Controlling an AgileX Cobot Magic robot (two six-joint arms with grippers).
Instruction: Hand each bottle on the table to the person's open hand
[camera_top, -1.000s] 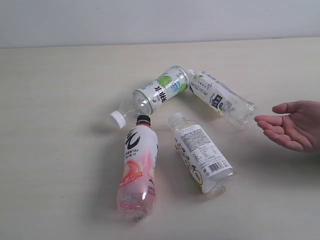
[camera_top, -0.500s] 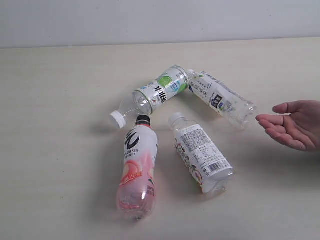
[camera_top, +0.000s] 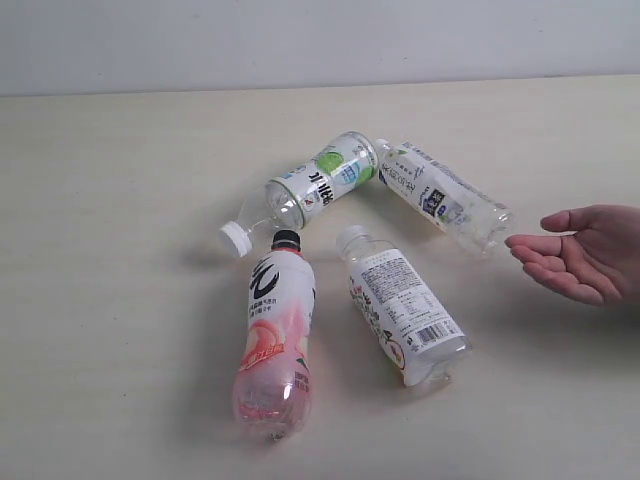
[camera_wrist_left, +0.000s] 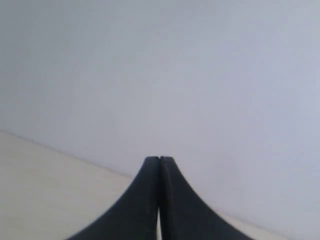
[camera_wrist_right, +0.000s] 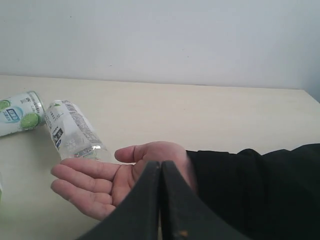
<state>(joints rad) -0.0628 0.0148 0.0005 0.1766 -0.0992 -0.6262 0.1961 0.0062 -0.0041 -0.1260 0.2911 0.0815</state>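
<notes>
Barcode (camera_top: 432, 333) on white-cap btl (camera_top: 402, 308) beside pink btl (camera_top: 272, 340); txt illegible.

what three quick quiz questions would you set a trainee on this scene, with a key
1. True or false: the pink bottle has a black cap.
2. Which bottle lies nearest the open hand? A) pink bottle B) rightmost bottle C) barcode bottle
3. Fill in: the left gripper and right gripper are both ____.
Key: 1 true; 2 B; 3 shut.
</notes>
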